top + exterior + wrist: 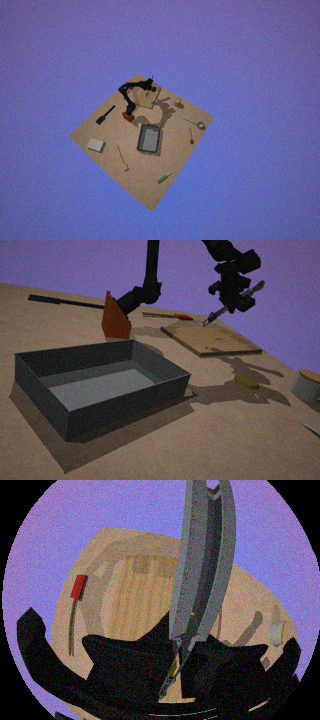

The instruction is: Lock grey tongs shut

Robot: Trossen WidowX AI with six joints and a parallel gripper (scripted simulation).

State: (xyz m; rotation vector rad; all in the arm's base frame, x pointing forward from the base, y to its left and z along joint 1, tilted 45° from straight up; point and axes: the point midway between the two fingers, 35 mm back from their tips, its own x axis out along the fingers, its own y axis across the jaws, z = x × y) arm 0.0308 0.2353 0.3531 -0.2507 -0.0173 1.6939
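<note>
The grey tongs (147,94) (256,288) (192,565) hang in the air above the wooden board (142,100) (191,339) (135,592). My gripper (151,87) (231,308) (175,613) is shut on them around their middle. In the exterior view they slant: the small loop end points down toward the board and the rounded end points up to the right. In the wrist view the two arms lie near each other with a narrow gap between them. The lock inside the hinge is hidden. The roasting tin (139,138) (124,398) holds nothing.
A yellow disc (165,110) (246,381) and a wooden-lidded jar (177,101) (305,386) (278,633) stand to one side of the board. A red-headed utensil (184,316) (78,586) lies on the other side. An orange wedge (128,116) (116,321) stands at the arm's foot.
</note>
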